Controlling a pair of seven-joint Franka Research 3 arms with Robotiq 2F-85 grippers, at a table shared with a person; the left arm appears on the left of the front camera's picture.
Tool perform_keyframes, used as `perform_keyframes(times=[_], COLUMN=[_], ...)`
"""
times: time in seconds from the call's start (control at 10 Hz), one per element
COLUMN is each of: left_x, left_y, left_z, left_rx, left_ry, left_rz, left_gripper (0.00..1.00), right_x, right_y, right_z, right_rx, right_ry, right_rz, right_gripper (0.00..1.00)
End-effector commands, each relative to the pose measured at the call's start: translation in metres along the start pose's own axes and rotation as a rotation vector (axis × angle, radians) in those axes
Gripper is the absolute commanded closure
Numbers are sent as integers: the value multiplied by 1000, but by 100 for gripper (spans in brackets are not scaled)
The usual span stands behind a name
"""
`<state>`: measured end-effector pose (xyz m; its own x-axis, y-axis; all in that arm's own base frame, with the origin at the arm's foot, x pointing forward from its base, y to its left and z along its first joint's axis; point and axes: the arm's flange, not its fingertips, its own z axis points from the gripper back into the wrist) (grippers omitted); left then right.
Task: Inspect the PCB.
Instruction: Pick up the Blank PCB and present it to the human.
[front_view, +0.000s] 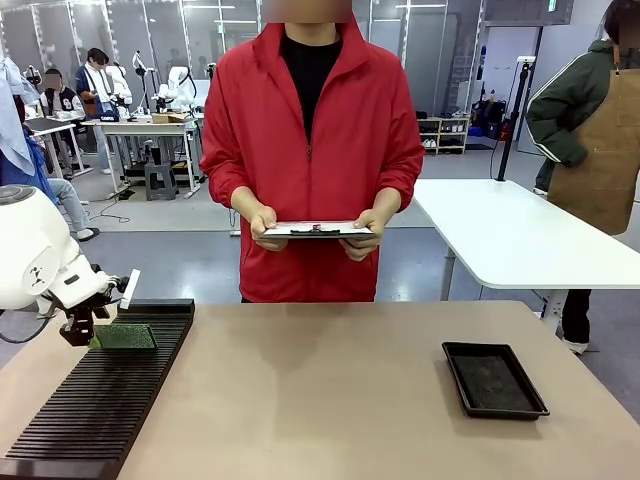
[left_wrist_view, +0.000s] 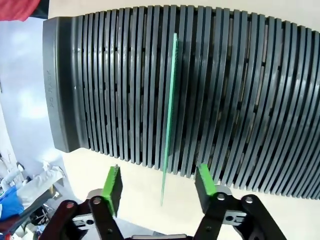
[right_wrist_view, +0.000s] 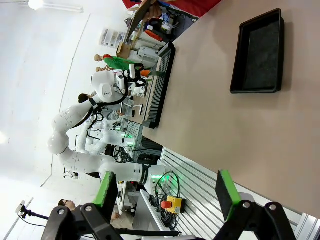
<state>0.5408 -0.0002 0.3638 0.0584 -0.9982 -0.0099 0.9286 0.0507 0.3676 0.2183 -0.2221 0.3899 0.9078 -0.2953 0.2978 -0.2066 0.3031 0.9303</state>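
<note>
The PCB (left_wrist_view: 169, 115), thin and green, stands edge-on in a slot of the black slotted rack (left_wrist_view: 250, 100). My left gripper (left_wrist_view: 159, 184) is open astride its near end, a green pad on each side with a gap to the board. From the front, the PCB (front_view: 125, 337) sits at the rack's far end, and the left gripper (front_view: 80, 325) is at its left edge. My right gripper (right_wrist_view: 166, 194) is open and holds nothing, high over the table.
The long rack (front_view: 100, 400) lies along the table's left side. A shallow black tray (front_view: 495, 380) lies at the right, also seen as the tray (right_wrist_view: 257, 52). Across the table a person in red holds a clipboard (front_view: 315, 230) in both hands.
</note>
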Motion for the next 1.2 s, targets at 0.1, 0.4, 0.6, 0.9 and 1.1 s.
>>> perform_keyframes(times=[0.1, 0.4, 0.6, 0.9, 1.1], left_x=[2, 6, 6, 7, 3], left_y=[8, 8, 8, 10, 11], left_z=[-3, -4, -4, -1, 15], left_rx=[-19, -40, -52, -55, -69], left_ry=[30, 15, 31, 47, 33], left_rz=[12, 0, -5, 1, 50], left_gripper=[100, 100, 100, 100, 100], right_x=[1, 1, 1, 1, 1], right_y=[1, 1, 1, 1, 1], right_z=[0, 0, 0, 0, 0], right_rx=[12, 12, 12, 12, 12], right_ry=[-9, -9, -9, -9, -9], right_rz=[15, 15, 15, 15, 15], right_gripper=[0, 0, 0, 0, 0])
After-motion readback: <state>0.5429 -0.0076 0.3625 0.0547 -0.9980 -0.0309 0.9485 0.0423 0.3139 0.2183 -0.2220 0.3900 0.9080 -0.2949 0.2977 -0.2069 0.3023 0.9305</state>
